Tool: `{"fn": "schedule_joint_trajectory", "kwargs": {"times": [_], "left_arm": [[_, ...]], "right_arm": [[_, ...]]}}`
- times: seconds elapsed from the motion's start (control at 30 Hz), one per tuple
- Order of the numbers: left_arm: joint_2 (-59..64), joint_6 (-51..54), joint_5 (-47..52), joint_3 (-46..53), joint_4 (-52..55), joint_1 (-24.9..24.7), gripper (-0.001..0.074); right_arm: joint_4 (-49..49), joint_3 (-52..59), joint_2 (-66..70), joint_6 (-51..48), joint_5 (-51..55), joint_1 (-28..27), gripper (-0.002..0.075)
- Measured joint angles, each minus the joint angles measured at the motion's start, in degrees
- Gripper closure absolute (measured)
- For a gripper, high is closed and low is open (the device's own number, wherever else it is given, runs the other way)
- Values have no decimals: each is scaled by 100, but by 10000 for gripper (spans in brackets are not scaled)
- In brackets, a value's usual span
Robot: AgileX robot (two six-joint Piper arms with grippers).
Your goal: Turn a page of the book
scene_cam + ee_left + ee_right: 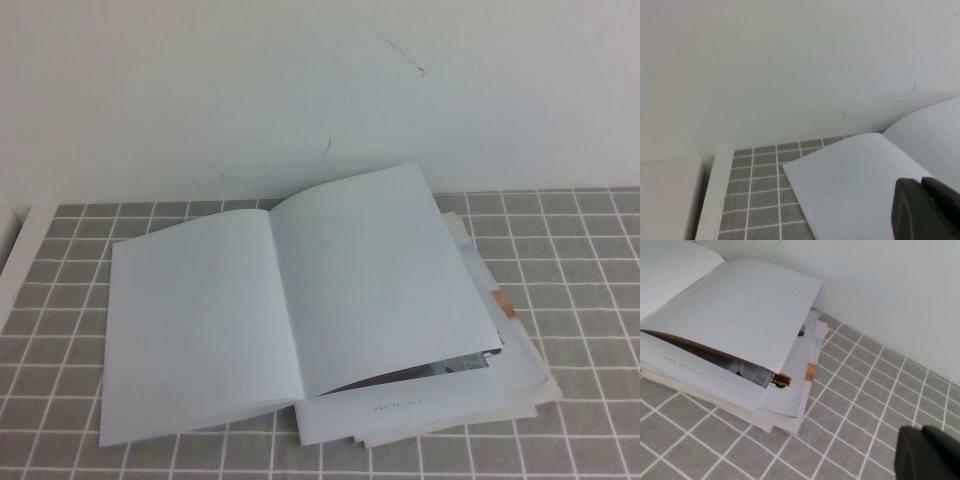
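Note:
The book (200,310) lies open on the grey tiled table, both facing pages blank pale white. The right-hand page (385,275) bows upward, and printed photos show in the gap under its near edge (747,372). Neither gripper shows in the high view. In the left wrist view my left gripper (921,182) is shut and empty, above the book's left page (855,185). In the right wrist view my right gripper (921,430) is shut and empty over bare tiles, to the right of the book (740,305) and apart from it.
A pile of loose papers and booklets (510,370) lies under the book's right half and sticks out past it. A white wall stands close behind. A white ledge (12,255) borders the table on the left. Bare tiles (590,290) lie to the right.

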Motion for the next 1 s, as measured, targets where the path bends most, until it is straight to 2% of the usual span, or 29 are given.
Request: {"fn": "schedule_joint_trajectory", "kwargs": {"times": [0.3,0.47,1.0], "left_arm": [[7,0,-187,644,-222,0,739],[7,0,-86,688,-249,0,739],[7,0,480,697,-249,0,739]], "right_arm": [[-116,23,0,-3,-224,0,727],[-119,23,0,-3,-916,0,727],[-129,23,0,-3,-985,0,727]]}}
